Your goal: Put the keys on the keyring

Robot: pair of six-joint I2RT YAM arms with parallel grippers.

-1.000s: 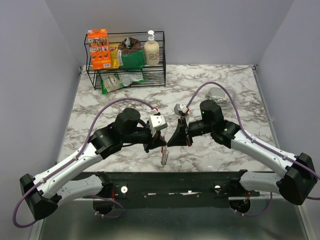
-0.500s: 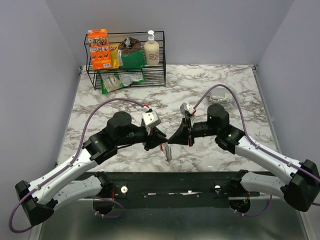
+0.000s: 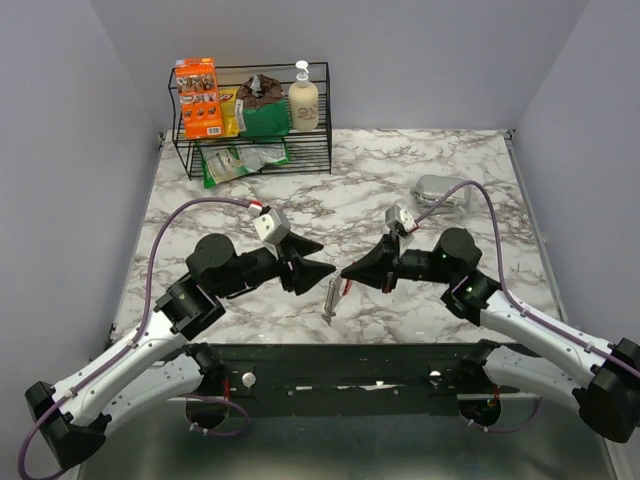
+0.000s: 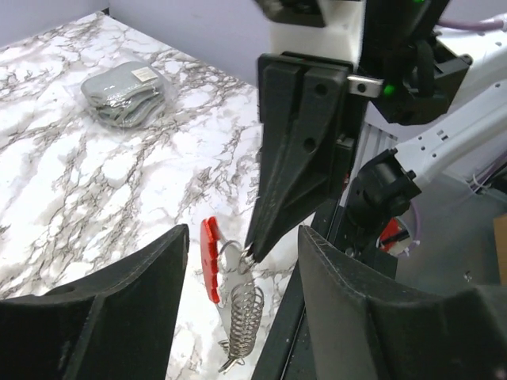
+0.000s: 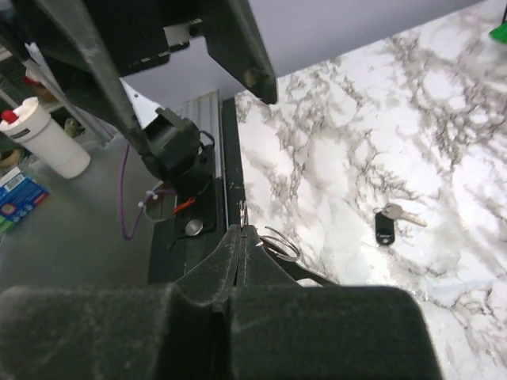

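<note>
Red on one curved side, gray and ridged on the other, the keyring [image 4: 211,260] hangs near the front edge of the marble desk [image 3: 380,160]. Its thin wire loop is pinched in the closed right pincer [image 3: 344,275]. The left pincer [image 3: 327,258] stands wide beside it. A small black-headed key [image 5: 386,225] lies flat on the desk.

One keyring [image 4: 210,260], one key [image 5: 386,227] — one rack [image 3: 300,162], several pouches [image 4: 123,95].

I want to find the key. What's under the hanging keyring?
Just marble table under the keyring, which the right end effector pinches. The key lies elsewhere. The spot right beneath is bare.
</note>
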